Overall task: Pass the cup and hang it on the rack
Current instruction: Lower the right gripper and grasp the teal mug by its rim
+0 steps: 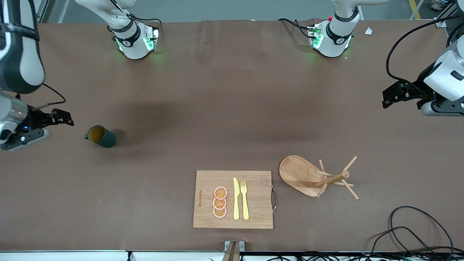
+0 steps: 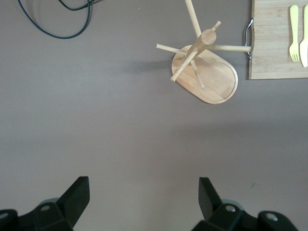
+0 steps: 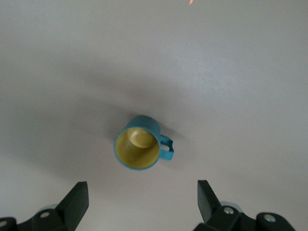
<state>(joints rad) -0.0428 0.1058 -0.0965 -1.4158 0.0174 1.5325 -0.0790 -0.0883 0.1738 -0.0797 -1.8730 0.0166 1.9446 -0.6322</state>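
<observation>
Cup (image 1: pixel 100 136) sits upright on the brown tabletop (image 1: pixel 217 108) at middle left of the front frame, toward the right arm's end, yellow inside showing, small loop handle poking out on the side away from the middle of the tabletop. Nothing touches it. Right hand (image 1: pixel 59 119) hovers at the left edge of that frame, just beside the cup and clear of it, fingers spread wide and empty. In the right wrist view the cup (image 3: pixel 138 149) shows from above near the centre of the frame, handle sticking out to one side, and the two dark fingertips (image 3: pixel 77 199) stand wide apart at the bottom edge.

Over at the right edge of the front frame, the left hand (image 1: pixel 395 95) hangs above bare tabletop, fingers also apart, holding nothing. Its wrist view has the fingertips (image 2: pixel 79 192) spread at the bottom of the frame, and the rack (image 2: pixel 204 67) in the upper part.

Rack (image 1: pixel 311 175) stands at lower right of centre in the front frame, oval base flat on the tabletop, pegs fanning out from the post, none carrying anything. Just beside it, toward the middle, lies a cutting board (image 1: pixel 253 217) with a metal handle (image 1: pixel 274 198) facing the rack. On the board: three orange slices (image 1: pixel 220 202) in a column, a yellow knife (image 1: pixel 236 198) and a yellow fork (image 1: pixel 244 200) side by side.
</observation>
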